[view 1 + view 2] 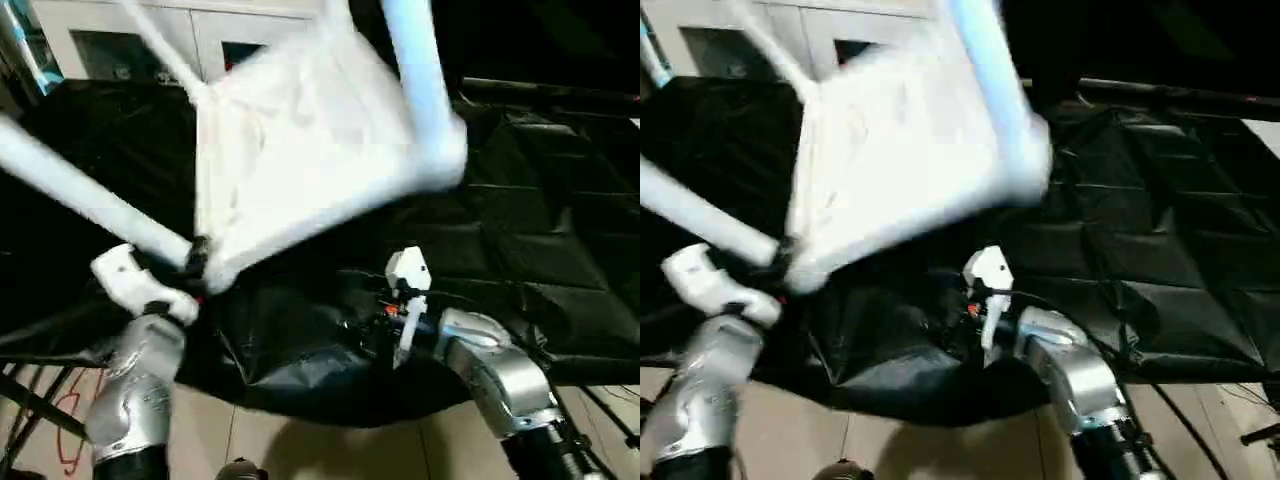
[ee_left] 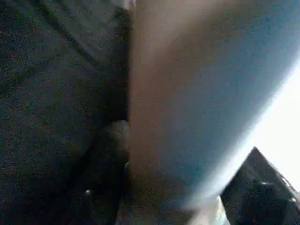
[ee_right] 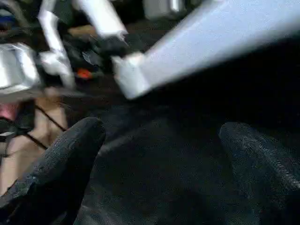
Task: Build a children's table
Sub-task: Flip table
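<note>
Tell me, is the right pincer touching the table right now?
Apart. In the right wrist view, the right pincer has both black fingers spread over black cloth, with the table lifted beyond them.

A crinkled black sheet [image 1: 560, 230] covers the counter, its folds catching the light, and its front edge [image 1: 330, 395] hangs in a glossy bulge over the floor. The floor [image 1: 330, 445] is pale tile with faint joint lines. On the left, red marks [image 1: 72, 425] show on the floor beside thin dark rods [image 1: 30, 405]. At the back stands a white cabinet [image 1: 140, 40] with glass doors.
</note>
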You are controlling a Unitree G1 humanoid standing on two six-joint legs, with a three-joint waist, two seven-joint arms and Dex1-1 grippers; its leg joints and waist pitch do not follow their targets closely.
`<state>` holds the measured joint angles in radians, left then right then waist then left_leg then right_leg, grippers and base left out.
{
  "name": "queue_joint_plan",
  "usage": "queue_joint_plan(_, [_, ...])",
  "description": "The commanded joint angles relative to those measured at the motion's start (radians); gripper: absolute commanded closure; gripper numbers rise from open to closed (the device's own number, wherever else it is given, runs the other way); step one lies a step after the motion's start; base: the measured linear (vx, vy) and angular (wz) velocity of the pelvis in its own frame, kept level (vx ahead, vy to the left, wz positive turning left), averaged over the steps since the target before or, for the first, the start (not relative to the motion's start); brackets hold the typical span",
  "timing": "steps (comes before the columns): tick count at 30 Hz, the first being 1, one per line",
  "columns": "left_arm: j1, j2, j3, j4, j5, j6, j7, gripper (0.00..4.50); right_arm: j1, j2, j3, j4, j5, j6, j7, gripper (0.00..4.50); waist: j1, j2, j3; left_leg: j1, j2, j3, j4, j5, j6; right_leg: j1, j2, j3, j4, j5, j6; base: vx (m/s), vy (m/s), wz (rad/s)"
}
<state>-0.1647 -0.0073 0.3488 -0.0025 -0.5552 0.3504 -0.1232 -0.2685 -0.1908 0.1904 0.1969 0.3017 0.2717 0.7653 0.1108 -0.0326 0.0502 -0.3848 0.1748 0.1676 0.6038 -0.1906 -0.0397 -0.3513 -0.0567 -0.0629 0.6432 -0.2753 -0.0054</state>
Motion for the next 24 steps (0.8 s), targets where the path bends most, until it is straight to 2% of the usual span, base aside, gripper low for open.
queue_joint_plan(1, [-0.027,-0.008,-0.039,-0.067,-0.011,0.026,-0.017,2.14,-0.025,0.022,-0.048,0.037,0.003,-0.005,-0.059,0.0,-0.002,0.006,-0.055,0.023,0.071,-0.026,-0.074,-0.084,0.022,0.034,-0.097,0.057,-0.069,0.189,-0.225,0.0,0.0,0.0])
queue_joint_plan(3, [-0.032,-0.019,-0.056,-0.081,-0.008,0.047,-0.009,2.22,-0.043,0.068,-0.092,0.045,0.068,0.013,-0.072,0.0,-0.005,0.006,-0.055,0.022,0.071,-0.026,-0.075,-0.086,0.023,0.036,-0.098,0.059,-0.068,0.185,-0.213,0.0,0.0,0.0])
queue_joint_plan(4, [-0.034,-0.021,-0.061,-0.083,-0.011,0.051,-0.004,2.26,-0.051,0.087,-0.107,0.045,0.094,0.02,-0.076,0.0,-0.007,0.01,-0.057,0.022,0.071,-0.026,-0.074,-0.076,0.031,0.035,-0.098,0.06,-0.065,0.207,-0.208,0.0,0.0,0.0])
queue_joint_plan(6, [-0.039,-0.028,-0.067,-0.081,-0.023,0.054,0.006,2.26,-0.093,0.145,-0.151,0.086,0.137,0.014,-0.121,0.0,-0.007,0.01,-0.059,0.021,0.07,-0.027,-0.071,-0.048,0.04,0.036,-0.098,0.059,-0.061,0.248,-0.208,0.0,0.0,0.0])
queue_joint_plan(7, [-0.039,-0.028,-0.067,-0.081,-0.023,0.054,0.006,2.26,-0.093,0.145,-0.151,0.086,0.137,0.014,-0.121,0.0,-0.009,0.01,-0.06,0.021,0.069,-0.026,-0.07,-0.035,0.043,0.035,-0.096,0.058,-0.06,0.263,-0.213,0.0,0.0,0.0])
queue_joint_plan(8, [-0.04,-0.03,-0.072,-0.083,-0.026,0.057,0.008,2.26,-0.131,0.183,-0.195,0.132,0.168,0.005,-0.167,0.0,-0.009,0.01,-0.061,0.021,0.068,-0.026,-0.069,-0.025,0.044,0.037,-0.096,0.057,-0.059,0.272,-0.212,0.0,0.0,0.0])
queue_joint_plan(9, [-0.04,-0.03,-0.073,-0.083,-0.027,0.058,0.008,2.26,-0.133,0.186,-0.198,0.135,0.17,0.005,-0.17,0.0,-0.01,0.014,-0.061,0.024,0.069,-0.024,-0.068,-0.016,0.041,0.032,-0.096,0.058,-0.056,0.284,-0.219,0.0,0.0,0.0])
queue_joint_plan(11, [-0.039,-0.032,-0.077,-0.09,-0.024,0.066,0.008,2.26,-0.178,0.222,-0.252,0.192,0.2,-0.001,-0.214,0.0,-0.01,0.014,-0.06,0.02,0.069,-0.024,-0.07,-0.019,0.038,0.035,-0.095,0.057,-0.056,0.283,-0.219,0.0,0.0,0.0])
queue_joint_plan(12, [-0.038,-0.033,-0.077,-0.091,-0.024,0.068,0.008,2.26,-0.184,0.226,-0.259,0.2,0.204,-0.002,-0.218,0.0,-0.013,0.015,-0.061,0.023,0.07,-0.025,-0.071,-0.03,0.03,0.034,-0.095,0.055,-0.056,0.272,-0.222,0.0,0.0,0.0])
queue_joint_plan(13, [-0.035,-0.033,-0.08,-0.096,-0.022,0.071,0.007,2.27,-0.206,0.237,-0.278,0.228,0.216,-0.004,-0.234,0.0,-0.013,0.011,-0.06,0.021,0.069,-0.025,-0.073,-0.031,0.025,0.037,-0.097,0.055,-0.057,0.26,-0.219,0.0,0.0,0.0])
queue_joint_plan(14, [-0.031,-0.037,-0.081,-0.104,-0.021,0.081,0.006,2.27,-0.241,0.253,-0.31,0.278,0.231,-0.003,-0.261,0.0,-0.015,0.012,-0.06,0.022,0.068,-0.024,-0.071,-0.038,0.025,0.036,-0.097,0.055,-0.057,0.255,-0.222,0.0,0.0,0.0])
queue_joint_plan(17, [-0.023,-0.038,-0.087,-0.115,-0.024,0.092,0.003,2.27,-0.281,0.264,-0.339,0.341,0.237,-0.01,-0.298,0.0,-0.025,0.011,-0.059,0.018,0.067,-0.024,-0.073,-0.043,0.021,0.039,-0.098,0.056,-0.058,0.236,-0.224,0.0,0.0,0.0])
queue_joint_plan(20, [-0.014,-0.035,-0.095,-0.126,-0.032,0.104,-0.005,2.27,-0.332,0.276,-0.387,0.416,0.27,-0.023,-0.328,0.0,-0.025,0.012,-0.064,0.02,0.065,-0.021,-0.066,-0.003,0.032,0.037,-0.097,0.057,-0.053,0.286,-0.226,0.0,0.0,0.0])
queue_joint_plan(22, [-0.011,-0.035,-0.094,-0.133,-0.029,0.107,-0.001,2.27,-0.375,0.279,-0.42,0.485,0.285,-0.014,-0.359,0.0,-0.016,0.014,-0.07,0.021,0.062,-0.018,-0.057,0.049,0.054,0.035,-0.091,0.054,-0.045,0.358,-0.233,0.0,0.0,0.0])
queue_joint_plan(23, [-0.012,-0.035,-0.093,-0.132,-0.028,0.106,0.001,2.27,-0.381,0.277,-0.418,0.496,0.279,-0.018,-0.358,0.0,-0.019,0.013,-0.069,0.017,0.062,-0.019,-0.059,0.054,0.059,0.036,-0.091,0.054,-0.043,0.365,-0.234,0.0,0.0,0.0])
queue_joint_plan(24, [-0.012,-0.035,-0.093,-0.131,-0.027,0.105,0.003,2.27,-0.387,0.275,-0.416,0.509,0.27,-0.026,-0.355,0.0,-0.016,0.014,-0.072,0.019,0.063,-0.019,-0.056,0.066,0.065,0.035,-0.09,0.052,-0.042,0.374,-0.235,0.0,0.0,0.0])
